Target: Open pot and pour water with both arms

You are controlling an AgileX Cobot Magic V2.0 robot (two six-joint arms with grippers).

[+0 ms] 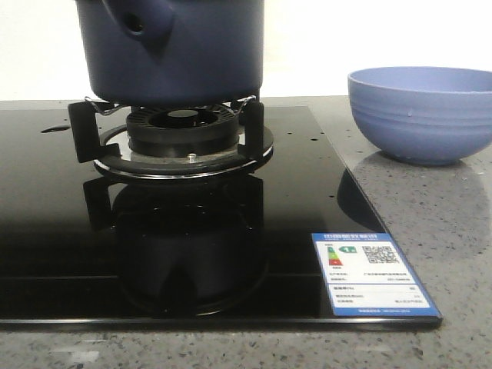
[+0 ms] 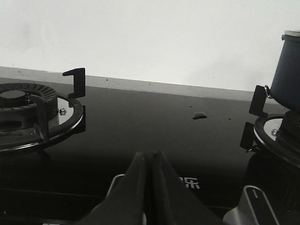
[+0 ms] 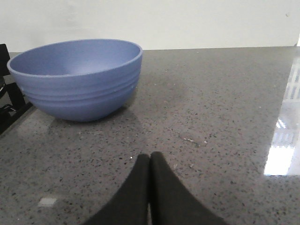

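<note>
The pot [image 1: 181, 50] sits on the burner [image 1: 183, 131] — the bowl [image 1: 423, 114] rests on the tabletop [image 1: 453, 231]. Left gripper [image 2: 151, 157] and right gripper [image 3: 150, 157] fingers are pressed together, holding nothing.

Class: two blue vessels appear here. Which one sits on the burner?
The dark navy pot sits on the burner supports; the lighter ribbed bowl rests on the grey counter.

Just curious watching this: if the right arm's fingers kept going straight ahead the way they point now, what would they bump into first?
Probably nothing soon. The right gripper, fingers shut, points over bare grey countertop toward the white wall. The blue bowl sits off to one side of that line, though depth is hard to judge.
</note>
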